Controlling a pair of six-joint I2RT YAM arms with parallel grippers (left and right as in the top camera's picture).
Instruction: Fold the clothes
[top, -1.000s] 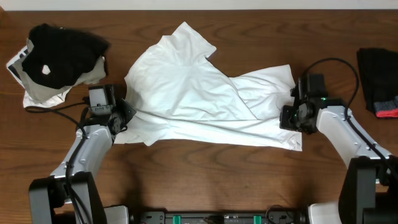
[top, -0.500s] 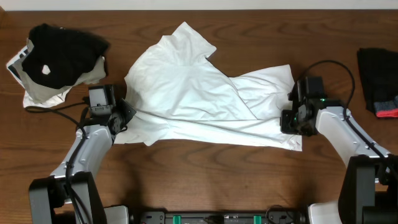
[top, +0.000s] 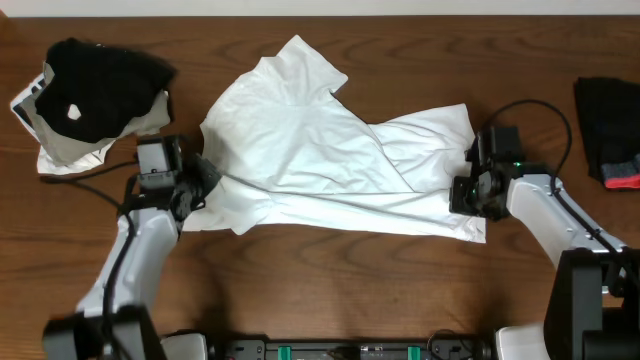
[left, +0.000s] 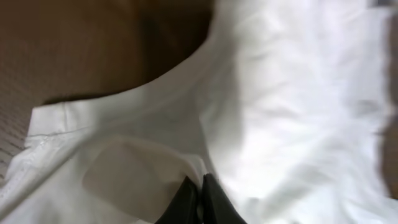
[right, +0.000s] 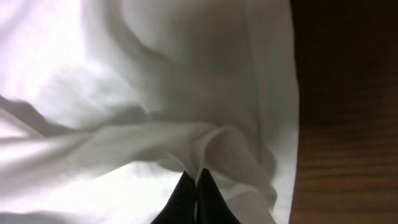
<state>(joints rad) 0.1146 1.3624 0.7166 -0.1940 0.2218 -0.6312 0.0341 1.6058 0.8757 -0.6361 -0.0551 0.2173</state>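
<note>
The white T-shirt (top: 320, 150) lies crumpled across the middle of the wooden table, one sleeve pointing to the far side. My left gripper (top: 200, 182) sits at the shirt's left edge, shut on a pinch of white cloth (left: 186, 168); its black fingertips (left: 211, 190) meet with fabric between them. At the shirt's right edge my right gripper (top: 462, 192) is shut on a raised fold of the same shirt (right: 211, 143), and the cloth puckers up around its fingertips (right: 208, 186).
A black garment with a white spot (top: 95, 85) lies on pale cloth at the far left. A black garment with red trim (top: 610, 130) sits at the right edge. Cables trail from both wrists. Bare wood (top: 330, 280) runs along the near side.
The right gripper has closed on the shirt's right edge. The left arm has shifted slightly, still holding the left edge.
</note>
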